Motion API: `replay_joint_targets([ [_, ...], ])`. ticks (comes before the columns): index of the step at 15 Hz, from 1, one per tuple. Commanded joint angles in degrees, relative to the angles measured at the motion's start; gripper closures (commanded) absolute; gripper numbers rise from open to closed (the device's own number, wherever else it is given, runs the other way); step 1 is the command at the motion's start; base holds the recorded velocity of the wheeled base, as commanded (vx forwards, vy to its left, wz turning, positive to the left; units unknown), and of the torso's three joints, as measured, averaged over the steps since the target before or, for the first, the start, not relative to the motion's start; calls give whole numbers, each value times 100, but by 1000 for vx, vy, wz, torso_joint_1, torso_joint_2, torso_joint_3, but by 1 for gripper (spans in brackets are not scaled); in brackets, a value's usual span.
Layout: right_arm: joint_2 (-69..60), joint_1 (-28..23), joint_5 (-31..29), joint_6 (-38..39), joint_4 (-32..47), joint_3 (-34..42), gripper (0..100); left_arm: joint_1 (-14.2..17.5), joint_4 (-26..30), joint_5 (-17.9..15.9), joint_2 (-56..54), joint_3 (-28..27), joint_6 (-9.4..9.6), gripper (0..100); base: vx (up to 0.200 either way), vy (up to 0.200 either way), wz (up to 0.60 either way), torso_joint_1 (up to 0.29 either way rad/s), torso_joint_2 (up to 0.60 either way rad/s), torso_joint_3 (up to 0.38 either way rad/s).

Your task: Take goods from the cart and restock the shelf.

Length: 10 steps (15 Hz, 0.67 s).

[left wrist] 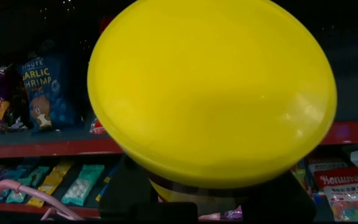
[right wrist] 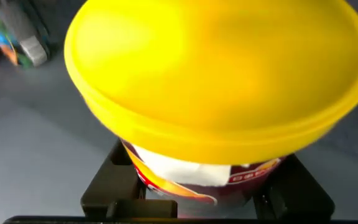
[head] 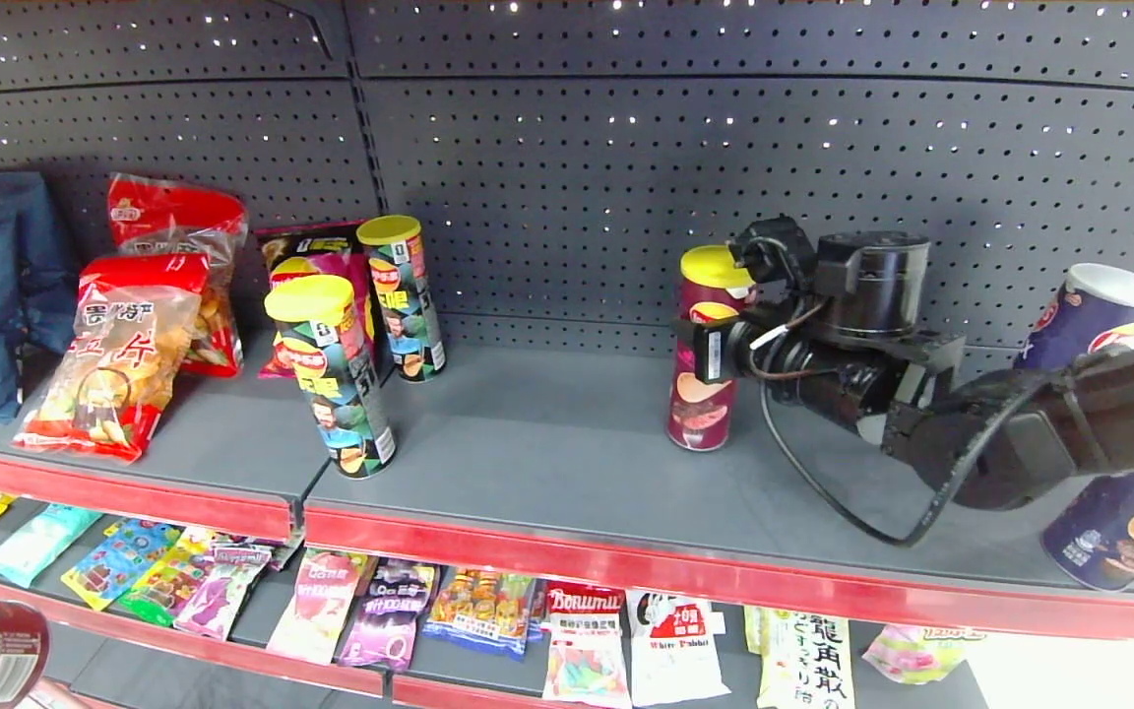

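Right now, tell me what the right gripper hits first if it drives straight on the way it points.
The right gripper is shut on the maroon can, so that travels with it. Beyond lies bare shelf, then probably the rear multicolour can, though depth is unclear.

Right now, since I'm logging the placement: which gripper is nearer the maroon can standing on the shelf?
Right. The right gripper closes around the maroon can; the left gripper holds another can out in front of the shelf.
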Motion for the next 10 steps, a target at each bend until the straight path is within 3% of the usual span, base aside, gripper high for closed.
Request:
replay_joint_targets([
  [1, -725, 92, -258, 14, -64, 751, 100, 2, -10, -4, 1, 6, 7, 100, 0, 0, 0, 0, 0, 0],
  [3, -787, 197, -680, 111, -134, 1041, 100, 2, -10, -4, 1, 6, -1, 100, 0, 0, 0, 0, 0, 0],
  [7, -1112, 768, -768, 383, -240, 1191, 100, 2, -10, 5, 1, -11, 7, 100, 0, 0, 0, 0, 0, 0],
  [10, -1174, 883, -777, 418, -257, 1516, 100, 2, -2, 5, -25, -55, -1, 100, 0, 0, 0, 0, 0, 0],
])
